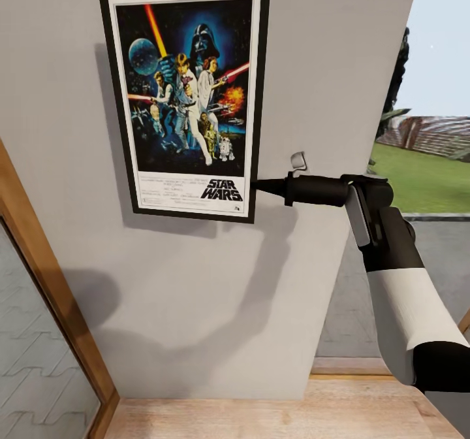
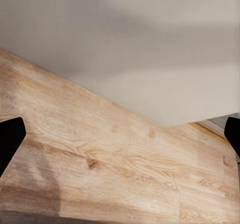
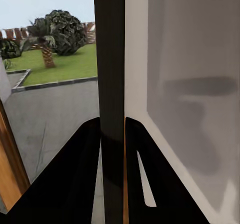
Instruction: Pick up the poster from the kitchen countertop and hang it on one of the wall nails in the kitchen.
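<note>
The poster (image 1: pixel 186 93), a framed Star Wars print, is held upright a little in front of the pale grey wall (image 1: pixel 215 295). My right gripper (image 1: pixel 256 185) is shut on the frame's right edge near the lower corner. In the right wrist view the two fingers (image 3: pixel 85 154) of the right gripper (image 3: pixel 113 134) clamp the poster's black frame edge (image 3: pixel 112 59). A small silver wall nail (image 1: pixel 298 160) sticks out of the wall just right of the poster, right above the gripper. My left gripper (image 2: pixel 120 139) hangs open over wood floor. The kitchen countertop is out of view.
A wooden window frame (image 1: pixel 46 276) slants along the left. Light wood floor (image 1: pixel 261 419) runs below the wall. The wall ends at the right, where pavement and a lawn (image 1: pixel 424 171) with trees (image 3: pixel 60 31) show outside.
</note>
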